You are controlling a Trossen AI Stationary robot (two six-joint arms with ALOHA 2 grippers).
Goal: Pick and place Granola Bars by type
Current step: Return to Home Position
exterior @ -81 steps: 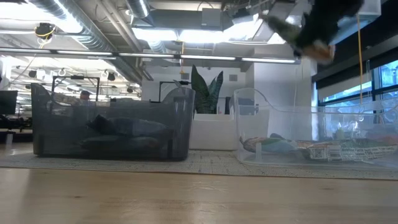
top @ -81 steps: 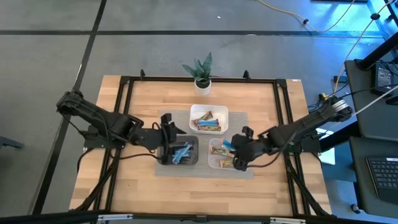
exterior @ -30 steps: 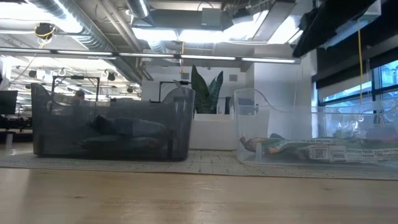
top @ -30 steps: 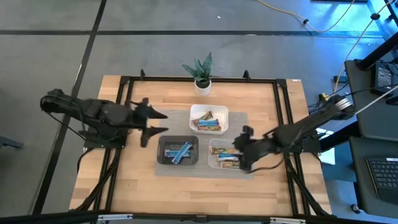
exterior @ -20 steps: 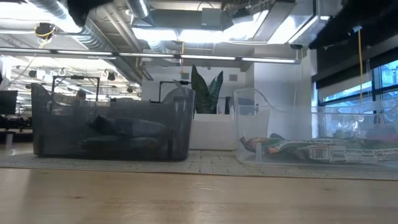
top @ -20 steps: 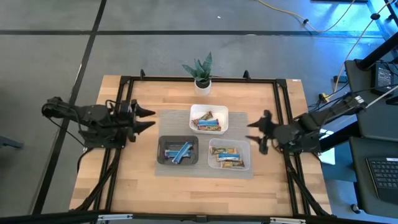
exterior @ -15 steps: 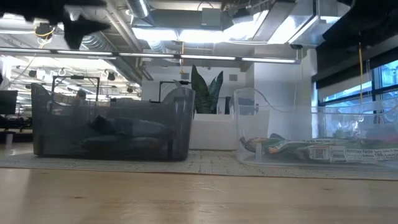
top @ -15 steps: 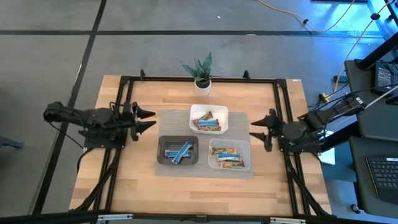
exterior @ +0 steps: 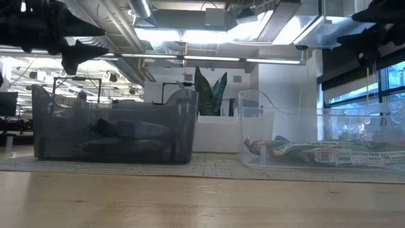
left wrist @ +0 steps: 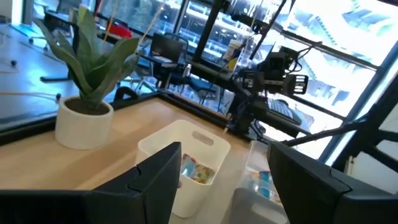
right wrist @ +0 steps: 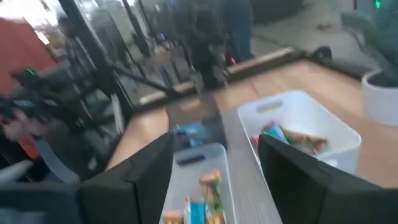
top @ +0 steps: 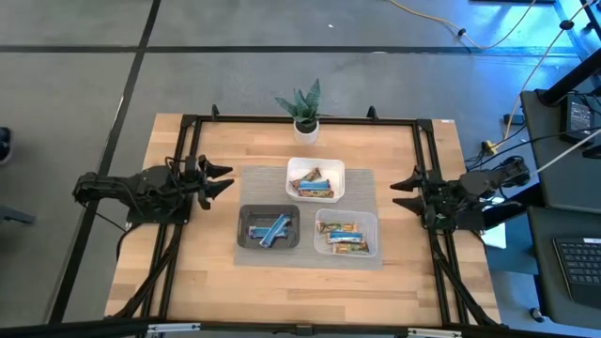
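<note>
Blue granola bars (top: pixel 269 228) lie in the black tray (top: pixel 246 240). Green-and-tan bars (top: pixel 344 238) lie in the clear tray (top: pixel 370 225). Brown, red and blue bars (top: pixel 313 182) lie in the white tray (top: pixel 335 170). My left gripper (top: pixel 221 178) is open and empty at the table's left, above the wood, pointing toward the trays. My right gripper (top: pixel 406 193) is open and empty at the table's right, pointing toward the trays. In the left wrist view the white tray (left wrist: pixel 186 149) shows between the fingers.
The three trays stand on a grey mat (top: pixel 371 178) at mid-table. A potted plant (top: pixel 303 111) stands at the far edge. A black metal frame (top: pixel 188 131) runs round the table. Bare wood (top: pixel 282 291) lies near the front edge.
My left gripper has drawn back from the black tray toward the table's left edge. My right gripper has drawn back from the clear tray toward the table's right edge and risen. The bar my right gripper held over the clear tray now lies in that tray.
</note>
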